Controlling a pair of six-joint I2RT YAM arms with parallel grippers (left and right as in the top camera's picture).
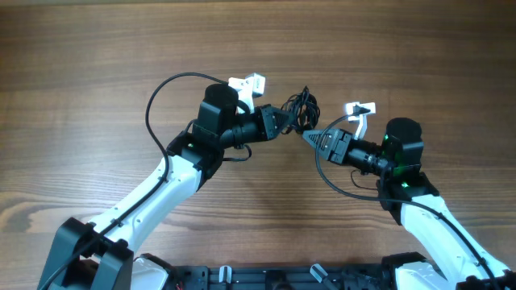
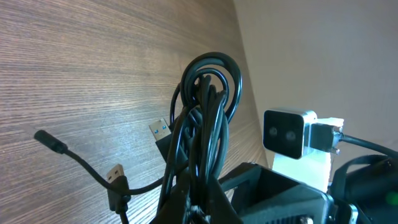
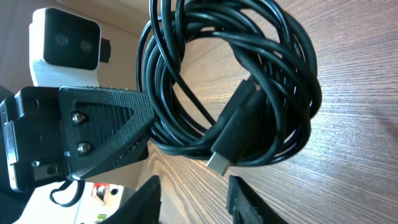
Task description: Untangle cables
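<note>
Overhead view: the cables [image 1: 305,103] form a small dark bunch near the middle of the wooden bench [image 1: 97,48]. The left gripper [image 1: 290,121] reaches in from the left and is clenched on the near-left edge of the bunch. The right gripper [image 1: 308,135] points in from the right, its tip just on the near side of the bunch. Whether it touches the cables cannot be told from here.

Left wrist view: the left gripper [image 2: 199,214] sits at the bottom edge, clamped on the strands. The cables [image 2: 208,106] rise from it in a tight coil with a round loop on top. A USB plug [image 2: 160,129] with a silver metal tip sticks out on the coil's left. Loose ends trail farther left, one ending in a small dark plug [image 2: 53,143]. A white camera [image 2: 289,132] on the right arm stands to the right.

Right wrist view: the cables [image 3: 292,74] fill the picture as several overlapping loops, and a metal-tipped plug [image 3: 227,146] lies across their middle. One dark finger [image 3: 99,134] of the left gripper meets the loops from the left. The right gripper [image 3: 196,199] is released: its fingers stand apart at the bottom edge with nothing between them, just short of the coil.
</note>
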